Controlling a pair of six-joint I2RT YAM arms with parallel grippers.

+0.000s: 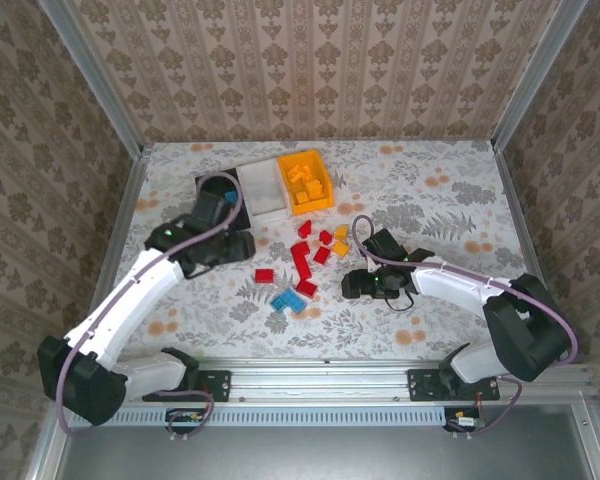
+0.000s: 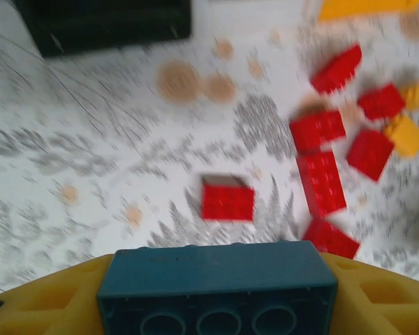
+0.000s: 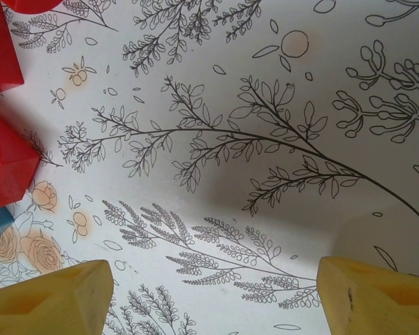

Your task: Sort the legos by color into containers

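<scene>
Gripping one blue brick (image 2: 216, 286); seven red bricks (image 2: 227, 202) loose.

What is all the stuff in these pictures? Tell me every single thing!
containers: three in a joined row; black, white, orange-yellow; far side of the table
red legos: about seven; red; loose mid-table
yellow legos: two loose beside the red ones, several more inside the orange-yellow container
blue legos: a few; light blue; just nearer than the red ones
held blue lego: one; between the left fingers
table: one; white with flower print
walls: three; patterned wallpaper
arms: two; white and black; near edge
left gripper: yellow fingers, shut on the held blue lego
right gripper: yellow fingers, open, nothing between them
</scene>
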